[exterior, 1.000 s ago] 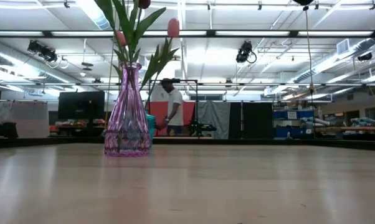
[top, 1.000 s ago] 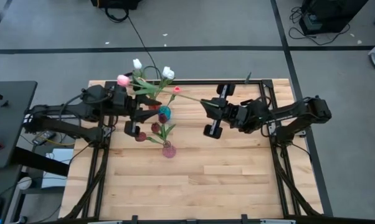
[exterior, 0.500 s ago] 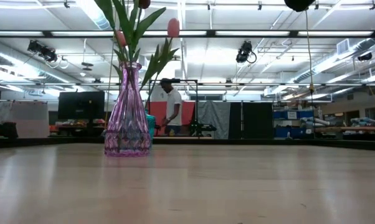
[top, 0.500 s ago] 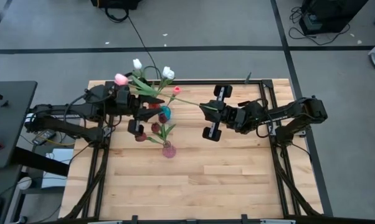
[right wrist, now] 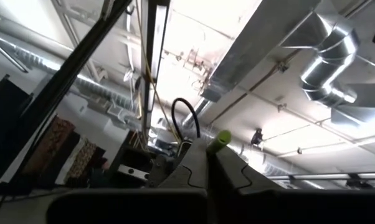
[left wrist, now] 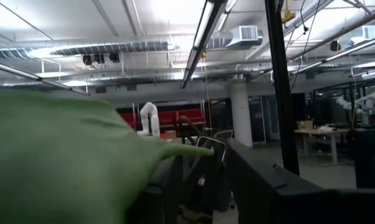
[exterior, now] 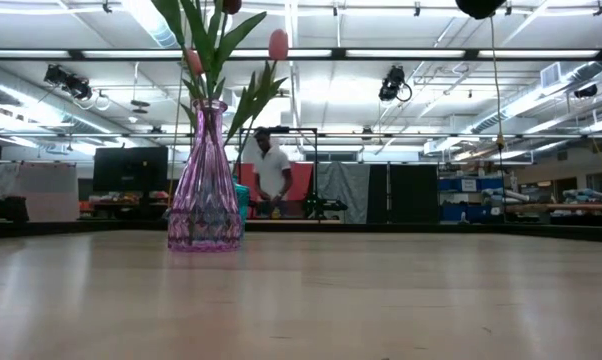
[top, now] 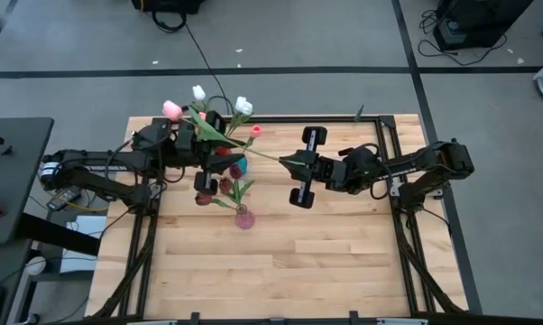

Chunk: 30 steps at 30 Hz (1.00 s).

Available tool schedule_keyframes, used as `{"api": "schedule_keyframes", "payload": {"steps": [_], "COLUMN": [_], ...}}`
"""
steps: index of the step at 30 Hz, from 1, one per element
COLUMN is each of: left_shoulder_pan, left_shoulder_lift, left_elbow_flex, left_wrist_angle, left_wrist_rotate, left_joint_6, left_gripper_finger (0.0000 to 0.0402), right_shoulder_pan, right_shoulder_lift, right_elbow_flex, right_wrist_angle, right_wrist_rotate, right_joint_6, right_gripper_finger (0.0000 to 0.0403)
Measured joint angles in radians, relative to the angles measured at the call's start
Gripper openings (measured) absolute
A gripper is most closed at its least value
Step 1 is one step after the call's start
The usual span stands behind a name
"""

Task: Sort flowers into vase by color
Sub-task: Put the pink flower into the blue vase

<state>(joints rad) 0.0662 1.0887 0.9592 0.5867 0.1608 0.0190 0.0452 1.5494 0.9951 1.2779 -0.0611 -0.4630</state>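
My left gripper (top: 210, 153) hangs over the table's far left, partly open around a single pink tulip (top: 204, 117). White heads (top: 243, 106) and a pink head (top: 172, 108) fan out past the far edge. A broad green leaf (left wrist: 63, 155) fills much of its wrist view. My right gripper (top: 288, 161), shut on a thin green stem (top: 253, 149), faces the left one from the right. That stem runs back to the pink tulip's head. A pink-purple glass vase (exterior: 204, 190) stands on its base with tulips in it. My left gripper is still open around the pink tulip's stem and leaf, with the head pointing toward the table's far edge. The leaves and the gripper body hide the exact spot. The pink tulip is lifted clear of the table. My right gripper pinches one stem near its cut end (right wrist: 220, 141), which sticks out just past the shut fingertips. The fingers come from the table's right, slanting upward. The stem is clear of the table and reaches toward the left gripper.
A teal vase (top: 239, 165) and a dark red vase (top: 225, 185) stand just beyond the pink-purple vase (top: 243, 217), below my left gripper. Bare wood (top: 280, 262) covers the near half. A person (exterior: 272, 170) stands in the room behind the table.
My left gripper has moved toward the table's right and tipped its fingers further up, and the pink head has swung toward the far left. My right gripper has edged toward the left one, keeping the stem. The vases have stayed put.
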Motion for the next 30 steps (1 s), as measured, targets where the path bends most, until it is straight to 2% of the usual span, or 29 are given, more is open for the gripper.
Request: {"api": "schedule_keyframes", "payload": {"steps": [6, 8, 11, 14, 19, 22, 25, 27, 30], "left_shoulder_pan": [0.000, 0.001, 0.010, 0.021, 0.035, 0.053, 0.079, 0.092, 0.100], "left_shoulder_lift": [-0.018, -0.025, -0.028, -0.038, -0.067, -0.127, -0.193, -0.224, -0.272], "left_elbow_flex": [0.000, 0.000, 0.000, 0.000, 0.001, 0.013, 0.054, 0.084, 0.118], "left_wrist_angle": [-0.005, -0.012, -0.015, -0.033, -0.111, -0.208, -0.452, -0.626, -0.790], "left_wrist_rotate": [0.000, 0.000, 0.005, 0.008, 0.022, 0.038, 0.031, 0.012, -0.045], "left_joint_6": [0.004, 0.005, 0.004, 0.003, 0.004, 0.007, 0.039, 0.057, 0.063], "left_gripper_finger": [0.0105, 0.0082, 0.0025, 0.0013, 0.0006, 0.0005, 0.0004, 0.0004, 0.0007], "right_shoulder_pan": [0.000, 0.000, 0.000, 0.000, 0.002, 0.008, 0.015, 0.017, 0.019], "right_shoulder_lift": [0.000, 0.000, 0.000, 0.000, -0.005, -0.032, -0.078, -0.107, -0.148], "right_elbow_flex": [0.000, 0.000, 0.000, 0.000, 0.000, 0.000, 0.000, 0.000, 0.000], "right_wrist_angle": [-0.024, -0.025, -0.037, -0.073, -0.173, -0.348, -0.600, -0.758, -0.958], "right_wrist_rotate": [0.015, 0.015, 0.025, 0.062, 0.168, 0.295, 0.405, 0.437, 0.442], "right_joint_6": [0.000, 0.000, 0.012, 0.055, 0.087, 0.122, 0.196, 0.270, 0.388], "right_gripper_finger": [0.0008, 0.0009, 0.0017, 0.0045, 0.0123, 0.0167, 0.0198, 0.0212, 0.0221]}}
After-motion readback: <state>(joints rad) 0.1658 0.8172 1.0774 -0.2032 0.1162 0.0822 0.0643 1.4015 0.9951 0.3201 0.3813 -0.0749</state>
